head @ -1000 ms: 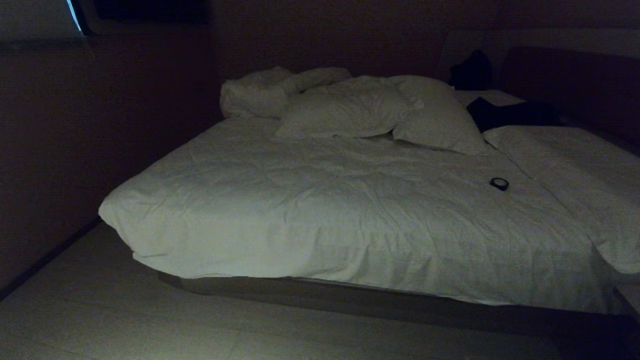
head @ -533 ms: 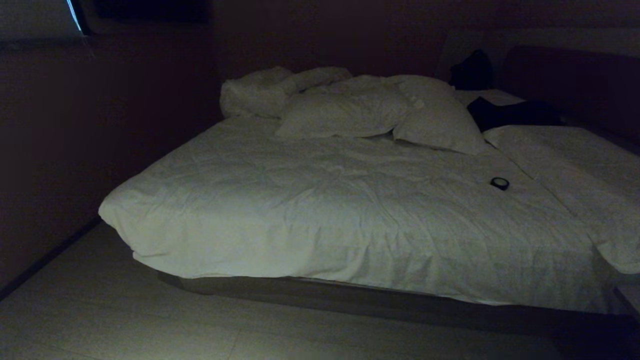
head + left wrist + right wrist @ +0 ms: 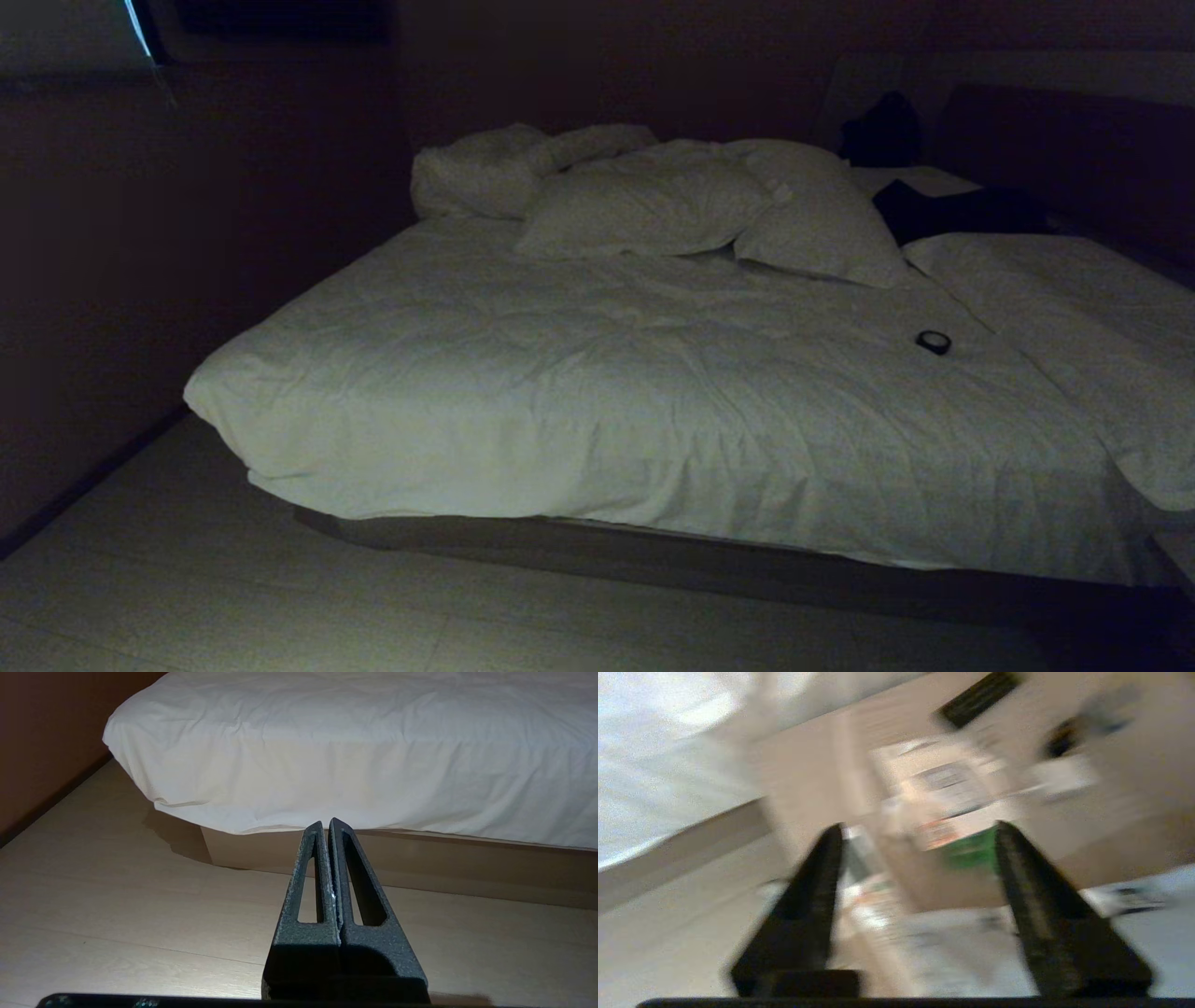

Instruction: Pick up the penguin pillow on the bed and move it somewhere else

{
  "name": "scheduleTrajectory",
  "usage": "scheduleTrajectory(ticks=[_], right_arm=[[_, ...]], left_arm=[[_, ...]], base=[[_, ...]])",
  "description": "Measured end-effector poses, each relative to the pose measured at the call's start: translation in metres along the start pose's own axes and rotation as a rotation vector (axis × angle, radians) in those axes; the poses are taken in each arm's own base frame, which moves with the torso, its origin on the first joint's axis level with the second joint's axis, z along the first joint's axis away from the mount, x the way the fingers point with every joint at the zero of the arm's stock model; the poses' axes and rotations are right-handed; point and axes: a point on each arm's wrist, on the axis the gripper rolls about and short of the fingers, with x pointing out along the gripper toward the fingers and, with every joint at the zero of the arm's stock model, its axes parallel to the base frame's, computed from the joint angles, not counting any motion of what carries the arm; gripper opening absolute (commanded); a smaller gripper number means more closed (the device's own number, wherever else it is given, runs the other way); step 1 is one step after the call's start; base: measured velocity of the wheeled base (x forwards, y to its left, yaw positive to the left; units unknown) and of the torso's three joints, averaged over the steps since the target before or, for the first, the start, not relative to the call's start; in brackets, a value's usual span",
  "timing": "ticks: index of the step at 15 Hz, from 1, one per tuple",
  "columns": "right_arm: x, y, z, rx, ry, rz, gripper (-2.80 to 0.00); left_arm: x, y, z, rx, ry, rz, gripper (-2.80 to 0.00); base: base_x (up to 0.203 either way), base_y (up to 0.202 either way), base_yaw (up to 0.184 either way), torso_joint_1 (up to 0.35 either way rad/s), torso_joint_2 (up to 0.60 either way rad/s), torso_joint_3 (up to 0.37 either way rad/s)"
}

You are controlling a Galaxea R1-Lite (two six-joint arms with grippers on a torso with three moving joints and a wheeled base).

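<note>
The bed (image 3: 607, 392) fills the head view, with a wrinkled white duvet and white pillows (image 3: 653, 210) at its head. No penguin pillow shows on it. Neither arm is in the head view. My left gripper (image 3: 326, 822) is shut and empty, held low over the floor and pointing at the bed's near edge (image 3: 355, 788). My right gripper (image 3: 920, 827) is open with nothing between its fingers, and its view is smeared. Below its fingers lies a pale grey-blue surface (image 3: 971, 947) with dark marks. I cannot tell whether that is the penguin pillow.
A small black round object (image 3: 933, 343) lies on the duvet at the right. Dark clothing (image 3: 943, 210) lies near the headboard. Blurred small items lie on a brown surface beyond the right gripper. A wall (image 3: 187, 233) runs close along the bed's left side.
</note>
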Motion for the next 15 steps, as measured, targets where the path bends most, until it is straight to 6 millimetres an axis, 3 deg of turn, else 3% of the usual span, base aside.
scheduleTrajectory(ticks=[9,15], right_arm=[[0.022,0.129,0.011,0.127,0.162,0.241,-2.80],[0.004,0.201,0.028,0.214,0.250,0.323,-2.80]], left_arm=[[0.000,0.000,0.000,0.000,0.000,0.000,-2.80],[0.000,0.000,0.000,0.000,0.000,0.000,-2.80]], base=[[0.000,0.000,0.000,0.000,0.00,0.000],[0.000,0.000,0.000,0.000,0.00,0.000]])
